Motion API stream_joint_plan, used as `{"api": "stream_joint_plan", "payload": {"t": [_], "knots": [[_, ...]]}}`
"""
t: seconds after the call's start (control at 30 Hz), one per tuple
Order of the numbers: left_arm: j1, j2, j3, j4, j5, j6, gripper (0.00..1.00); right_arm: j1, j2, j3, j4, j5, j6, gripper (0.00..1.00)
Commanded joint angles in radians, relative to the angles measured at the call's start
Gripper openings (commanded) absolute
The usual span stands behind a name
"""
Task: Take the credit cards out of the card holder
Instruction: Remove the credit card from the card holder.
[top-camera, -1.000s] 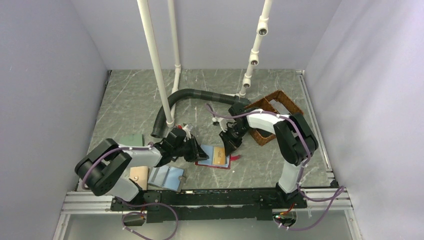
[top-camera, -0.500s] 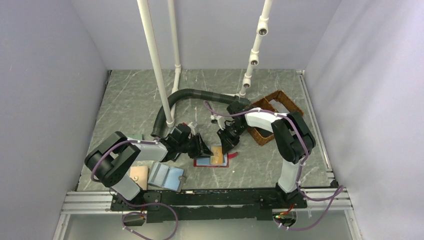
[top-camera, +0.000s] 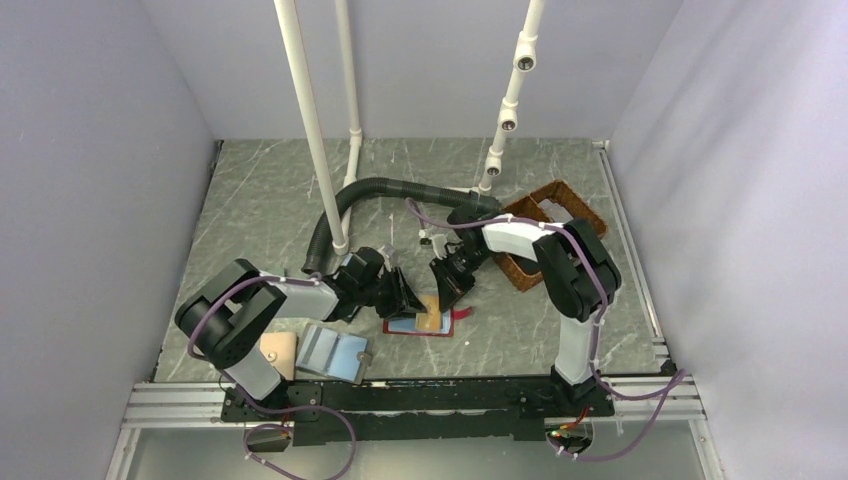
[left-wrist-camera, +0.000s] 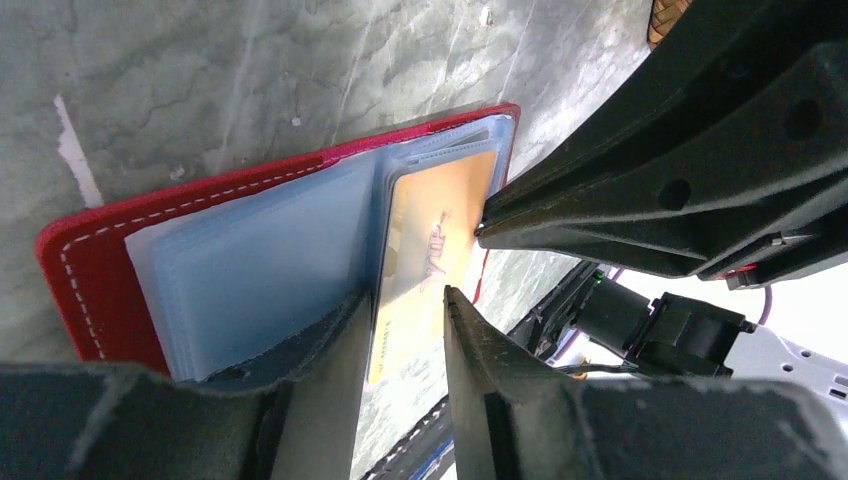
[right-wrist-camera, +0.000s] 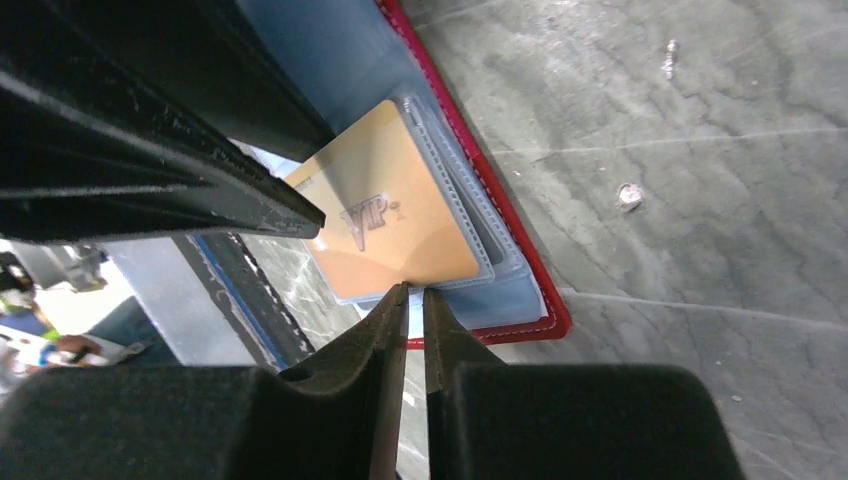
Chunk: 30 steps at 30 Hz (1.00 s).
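The red card holder (top-camera: 403, 329) lies open on the table between both grippers, with blue-grey plastic sleeves and a red pull tab (top-camera: 462, 314). A tan credit card (left-wrist-camera: 430, 250) sits in its sleeve; it also shows in the right wrist view (right-wrist-camera: 390, 225). Other cards are hidden. My left gripper (left-wrist-camera: 405, 295) is open. One finger (left-wrist-camera: 340, 350) rests on the blue sleeves, and the tan card shows in the gap. My right gripper (right-wrist-camera: 415, 290) is nearly shut and empty, its tips against the tan card's edge. The red holder (left-wrist-camera: 90, 290) lies flat.
A brown wicker basket (top-camera: 545, 225) stands behind the right arm. A black corrugated hose (top-camera: 345, 205) and white pipes (top-camera: 310, 130) stand behind. A grey-blue folding wallet (top-camera: 335, 352) and a tan item (top-camera: 278, 352) lie near the left arm's base.
The left gripper has stayed at the card holder. The right gripper has shifted left. The holder has slid a little left and toward the near edge.
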Motion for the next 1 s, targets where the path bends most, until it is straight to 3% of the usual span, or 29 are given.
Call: {"api": "stream_joint_plan", "payload": {"t": [0.0, 0.2, 0.37, 0.97], "knots": [[-0.005, 0.037, 0.022, 0.005, 0.02, -0.013, 0.39, 0.027, 0.077, 0.047, 0.061, 0.07, 0.101, 0.12], [-0.007, 0.044, 0.018, 0.027, 0.031, -0.024, 0.32, 0.043, 0.087, 0.038, 0.077, 0.077, 0.13, 0.1], [-0.006, 0.063, 0.019, 0.072, 0.055, -0.025, 0.0, 0.045, 0.092, 0.039, 0.073, 0.081, 0.13, 0.1], [0.019, -0.226, -0.138, -0.087, -0.058, 0.037, 0.0, 0.046, 0.068, 0.002, 0.077, 0.187, 0.085, 0.17]]}}
